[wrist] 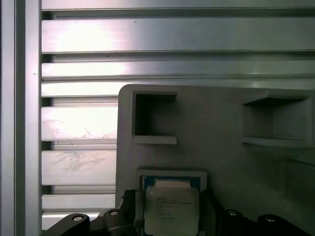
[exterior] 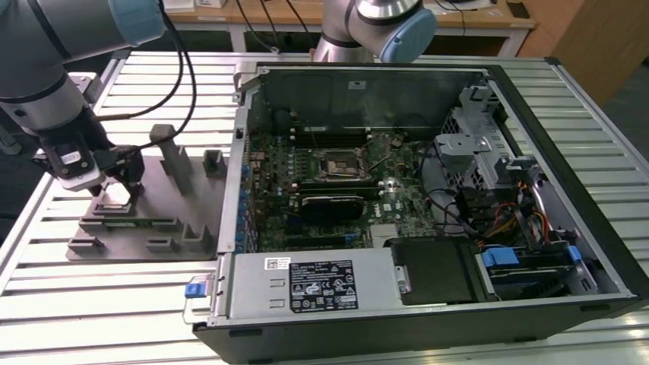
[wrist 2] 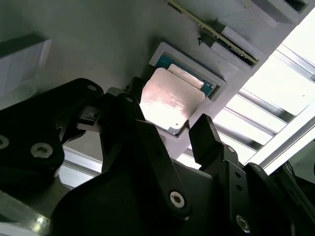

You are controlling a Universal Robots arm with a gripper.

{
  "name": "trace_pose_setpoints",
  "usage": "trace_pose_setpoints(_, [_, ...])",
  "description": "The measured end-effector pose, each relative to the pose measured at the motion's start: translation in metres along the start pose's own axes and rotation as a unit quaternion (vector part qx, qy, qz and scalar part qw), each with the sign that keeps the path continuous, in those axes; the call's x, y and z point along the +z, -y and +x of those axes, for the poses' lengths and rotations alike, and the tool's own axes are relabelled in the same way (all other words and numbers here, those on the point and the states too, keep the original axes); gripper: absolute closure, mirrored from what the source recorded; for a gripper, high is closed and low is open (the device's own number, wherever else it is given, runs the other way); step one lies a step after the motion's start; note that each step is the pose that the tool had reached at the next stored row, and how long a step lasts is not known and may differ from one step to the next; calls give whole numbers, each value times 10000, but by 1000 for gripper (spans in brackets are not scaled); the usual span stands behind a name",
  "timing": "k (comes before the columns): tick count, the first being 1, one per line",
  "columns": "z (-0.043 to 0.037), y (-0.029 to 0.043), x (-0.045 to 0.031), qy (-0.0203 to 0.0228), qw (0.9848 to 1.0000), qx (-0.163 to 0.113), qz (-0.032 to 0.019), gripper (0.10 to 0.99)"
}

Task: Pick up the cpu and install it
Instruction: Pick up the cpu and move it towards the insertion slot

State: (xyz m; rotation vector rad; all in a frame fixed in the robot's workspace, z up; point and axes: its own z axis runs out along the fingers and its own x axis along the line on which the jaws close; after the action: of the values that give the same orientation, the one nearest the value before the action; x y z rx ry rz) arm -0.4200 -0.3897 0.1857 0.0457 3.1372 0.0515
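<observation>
Light: even overhead room light. Glare: slatted tabletop washed out white in both wrist views; cpu lid shines. Shadow: computer case interior dim.

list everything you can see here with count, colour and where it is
table: 1, silver slats, under everything
grey tray: 1, grey, exterior view's left
cpu: 1, silver-grey, in a tray recess
memory stick: 1, green, on the tray near the cpu
computer case: 1, black, open, exterior view's right
motherboard: 1, dark green, inside the case
socket: 1, black with metal frame, on the motherboard
arm: 2, grey with blue caps, one over the tray, one behind the case
tool: 1, black, down at the cpu
</observation>
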Motion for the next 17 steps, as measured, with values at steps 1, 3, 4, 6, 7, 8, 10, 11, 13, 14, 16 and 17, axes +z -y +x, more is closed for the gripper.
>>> trace_pose_setpoints(1, [1,1,1,-1,10000,-10,4,439])
trace_pose_setpoints(3, [0,9,3,-1,10000,-18,7,439])
trace_pose_setpoints(4, [-1,14,3,0,10000,-20,9,439])
trace_pose_setpoints(6, [-1,23,5,0,10000,-24,9,439])
trace_pose_setpoints(7, [-1,27,8,0,10000,-28,9,439])
trace_pose_setpoints(8, [-1,30,14,0,10000,-34,9,439])
trace_pose_setpoints(10, [0,36,27,-1,10000,-51,10,439])
trace_pose_setpoints(11, [0,37,35,-2,10000,-62,10,439])
trace_pose_setpoints(13, [0,38,38,-3,10000,-69,10,439])
trace_pose_setpoints(14, [-1,38,39,-2,10000,-69,10,439])
trace_pose_setpoints(16, [-1,37,39,-2,10000,-69,10,439])
trace_pose_setpoints(17, [-1,37,39,-2,10000,-69,10,439])
